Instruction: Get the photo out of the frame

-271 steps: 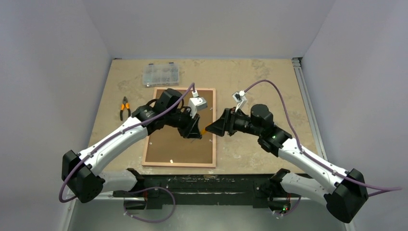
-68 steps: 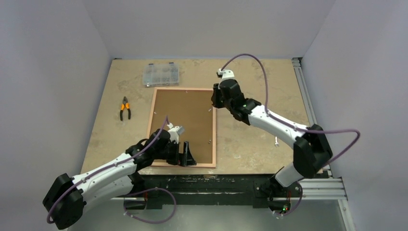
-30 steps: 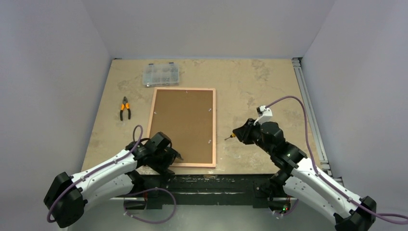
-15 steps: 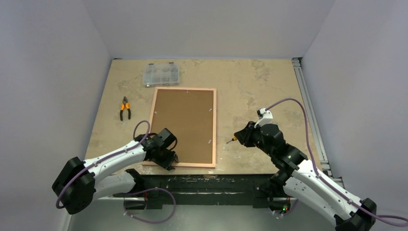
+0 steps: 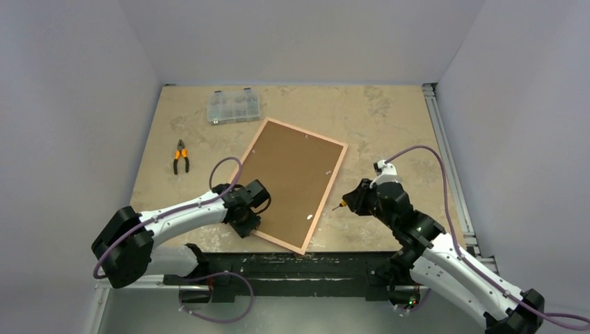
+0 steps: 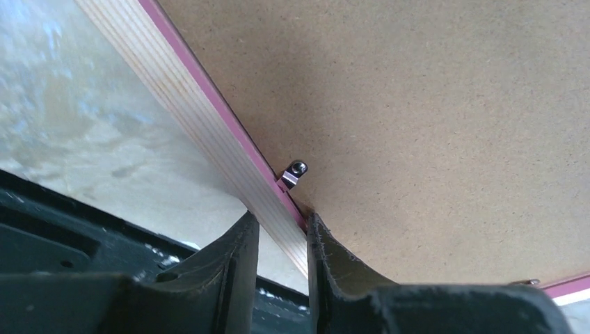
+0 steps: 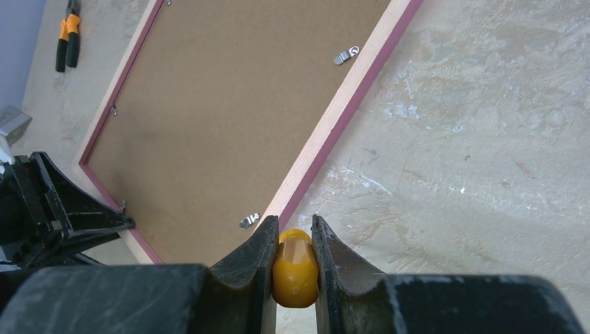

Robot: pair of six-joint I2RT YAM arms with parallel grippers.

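The pink frame lies face down and skewed on the table, its brown backing board facing up. The photo is hidden under that board. My left gripper is shut on the frame's near-left rail. In the left wrist view that gripper has the pale wood rail between its fingers, beside a small metal clip. My right gripper hovers just right of the frame. It is shut on a yellow tool handle pointing at the frame's right rail.
A clear plastic compartment box stands at the back, just beyond the frame's far corner. Orange-handled pliers lie to the left, and these pliers also show in the right wrist view. Metal clips sit along the backing board's edge.
My left gripper closed on the frame's near-left rail and swung the frame clockwise, its far end sliding right. The right arm took hold of the tool and moved lower and to the right.
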